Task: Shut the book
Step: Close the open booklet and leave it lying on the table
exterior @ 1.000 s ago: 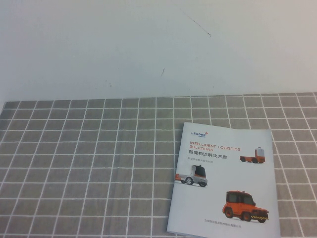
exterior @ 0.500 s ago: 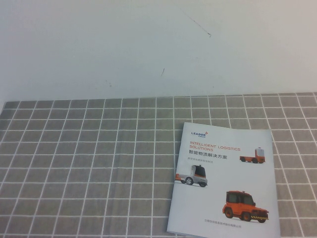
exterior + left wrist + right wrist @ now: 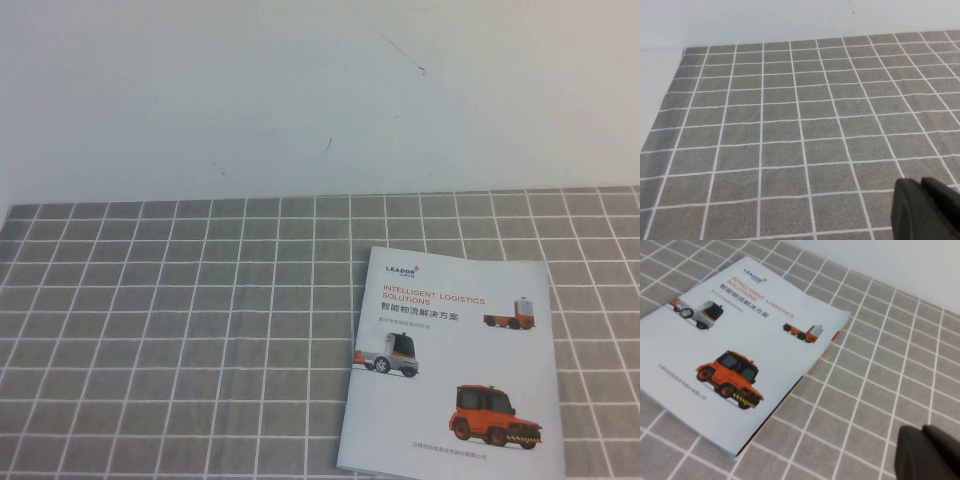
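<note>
The book [image 3: 450,375] lies flat and closed on the grey checked cloth [image 3: 180,330] at the front right, white cover up, with red title text and pictures of orange vehicles. The right wrist view shows the same book [image 3: 740,350] with its cover facing up. Neither arm appears in the high view. My left gripper [image 3: 922,186] hangs shut over bare cloth, well left of the book. My right gripper [image 3: 922,432] is also shut and empty, above the cloth beside the book's right edge, apart from it.
The checked cloth [image 3: 790,130] covers the near part of the table; a plain white surface [image 3: 300,90] lies behind it. The cloth's left edge [image 3: 670,95] shows in the left wrist view.
</note>
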